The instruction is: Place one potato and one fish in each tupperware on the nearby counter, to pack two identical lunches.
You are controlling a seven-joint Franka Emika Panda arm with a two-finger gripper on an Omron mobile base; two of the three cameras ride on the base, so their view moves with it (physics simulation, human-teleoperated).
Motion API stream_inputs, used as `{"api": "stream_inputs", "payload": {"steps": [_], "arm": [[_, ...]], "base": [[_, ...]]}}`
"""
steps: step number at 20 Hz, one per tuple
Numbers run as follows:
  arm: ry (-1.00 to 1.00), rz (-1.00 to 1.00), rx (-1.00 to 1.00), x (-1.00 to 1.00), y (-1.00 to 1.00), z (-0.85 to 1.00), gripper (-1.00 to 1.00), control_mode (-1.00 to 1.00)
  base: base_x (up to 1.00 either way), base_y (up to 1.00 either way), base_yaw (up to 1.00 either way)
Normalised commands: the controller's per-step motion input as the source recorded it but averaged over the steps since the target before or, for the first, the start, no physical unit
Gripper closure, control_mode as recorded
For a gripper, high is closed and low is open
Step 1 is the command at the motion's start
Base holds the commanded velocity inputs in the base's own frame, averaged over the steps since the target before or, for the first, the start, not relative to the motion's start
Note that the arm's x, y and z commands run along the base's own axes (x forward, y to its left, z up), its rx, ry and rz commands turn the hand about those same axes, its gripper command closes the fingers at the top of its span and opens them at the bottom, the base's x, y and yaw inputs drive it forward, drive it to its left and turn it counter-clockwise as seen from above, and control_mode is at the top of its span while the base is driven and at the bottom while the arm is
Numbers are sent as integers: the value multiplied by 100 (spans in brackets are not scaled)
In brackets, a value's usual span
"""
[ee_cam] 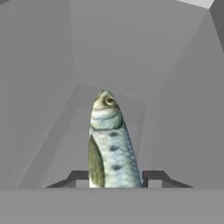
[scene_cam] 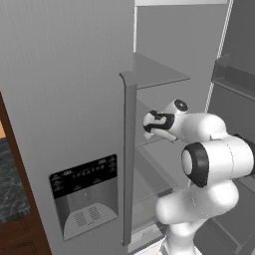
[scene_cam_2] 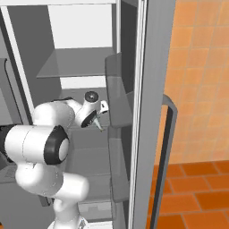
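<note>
Left and right base views look forward from behind the arm (scene_cam: pixel 209 164) into the open refrigerator (scene_cam_2: pixel 76 67), sharing its shelves; the hand view looks close along the fish (ee_cam: pixel 111 144).

The arm reaches forward at mid-height, its hand (ee_cam: pixel 115 180) clamped with something between its fingers.

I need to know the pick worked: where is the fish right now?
In the hand view the fish stands between the gripper fingertips, head pointing away, inside the grey fridge interior.
</note>
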Motion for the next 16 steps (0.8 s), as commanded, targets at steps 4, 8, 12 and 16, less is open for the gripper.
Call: {"api": "stream_inputs", "payload": {"steps": [4, 8, 12, 16], "arm": [[5, 0, -4, -96, 0, 93, 100, -100], [32, 0, -8, -55, 0, 99, 100, -100], [33, -1, -7, -64, 0, 72, 100, -100], [4, -7, 2, -98, -10, 23, 100, -100]], "base": [[0, 0, 0], [0, 0, 0], [0, 0, 0], [0, 0, 0]]}}
